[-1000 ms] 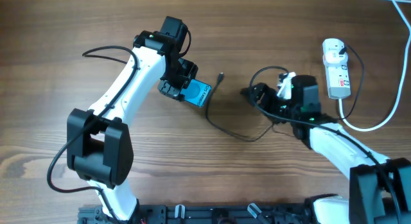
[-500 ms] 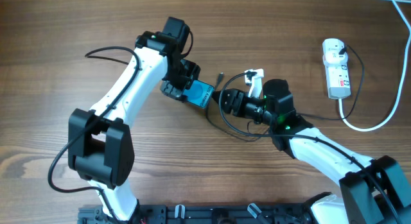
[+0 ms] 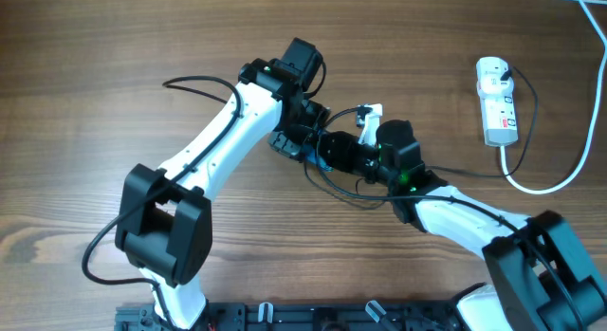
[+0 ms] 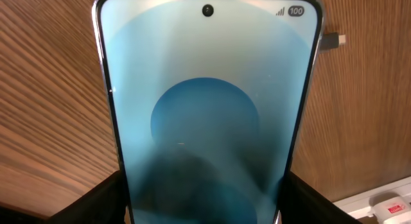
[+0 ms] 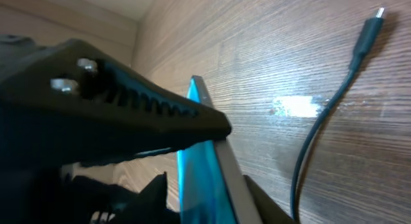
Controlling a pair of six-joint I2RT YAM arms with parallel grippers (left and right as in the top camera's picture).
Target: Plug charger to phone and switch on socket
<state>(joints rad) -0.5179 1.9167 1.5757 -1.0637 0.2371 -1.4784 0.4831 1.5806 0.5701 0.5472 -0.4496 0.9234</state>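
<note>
The phone (image 4: 205, 102), teal-blue screen lit, fills the left wrist view, and my left gripper (image 4: 205, 201) is shut on its long edges. In the right wrist view the phone (image 5: 202, 166) shows edge-on between the jaws of my right gripper (image 5: 212, 195). One finger lies against its grey back, and a thin sliver of wood shows by the other. The charger's dark tip (image 5: 371, 28) and thin black cable (image 5: 314, 147) lie loose on the wood beside it, the tip (image 4: 331, 39) just off the phone's top corner. Overhead, both grippers (image 3: 302, 141) (image 3: 329, 153) meet mid-table. The socket (image 3: 497, 101) lies far right.
A thick white cable (image 3: 560, 179) curves from the socket toward the right edge. The black charger cable (image 3: 353, 200) loops on the wood under the right arm. A white plug (image 3: 491, 75) sits in the socket's far end.
The left arm carried the phone right, toward the centre. The right arm swung left from near the socket to meet it, and its jaws narrowed around the phone.
</note>
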